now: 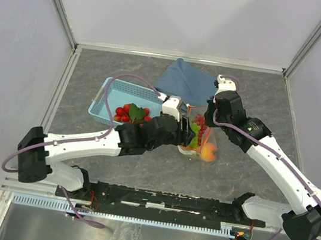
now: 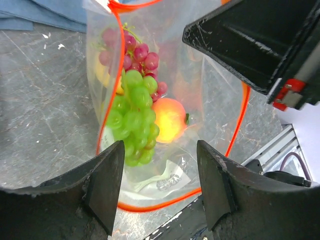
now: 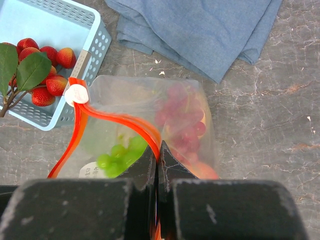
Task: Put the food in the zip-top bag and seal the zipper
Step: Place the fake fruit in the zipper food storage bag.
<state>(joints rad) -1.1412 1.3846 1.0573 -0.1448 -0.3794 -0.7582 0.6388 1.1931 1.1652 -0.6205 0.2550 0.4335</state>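
Note:
The clear zip-top bag (image 1: 201,139) lies at the table's middle, its mouth held open. Inside it I see green grapes (image 2: 132,120), dark red grapes (image 2: 141,54) and an orange-yellow peach (image 2: 169,119). My right gripper (image 3: 158,155) is shut on the red-orange zipper strip (image 3: 122,122) at the bag's mouth. The white slider (image 3: 76,94) sits at the strip's left end. My left gripper (image 2: 160,155) is open, its jaws just before the bag's mouth, holding nothing. Red strawberries with green leaves (image 1: 131,113) lie in the basket.
The light blue basket (image 1: 116,92) stands left of the bag, close to the left arm. A folded blue cloth (image 1: 187,82) lies behind the bag. The black rail (image 1: 166,202) runs along the near edge.

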